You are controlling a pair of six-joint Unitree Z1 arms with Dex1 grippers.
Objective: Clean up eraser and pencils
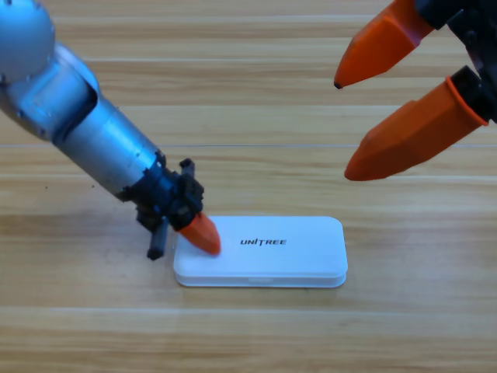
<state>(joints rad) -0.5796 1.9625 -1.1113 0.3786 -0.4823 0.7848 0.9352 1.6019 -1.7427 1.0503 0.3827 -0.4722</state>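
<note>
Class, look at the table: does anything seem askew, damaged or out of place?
Nothing stands out. The white case lies shut and flat on the table; the left gripper presses on its left end. The right gripper waits open at upper right.

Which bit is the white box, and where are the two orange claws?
white case (295,252): high view, middle of its closed lid.
left claw (200,234): high view, orange tip on the case's left end.
right claw (342,128): high view, between its spread orange tips.
</note>
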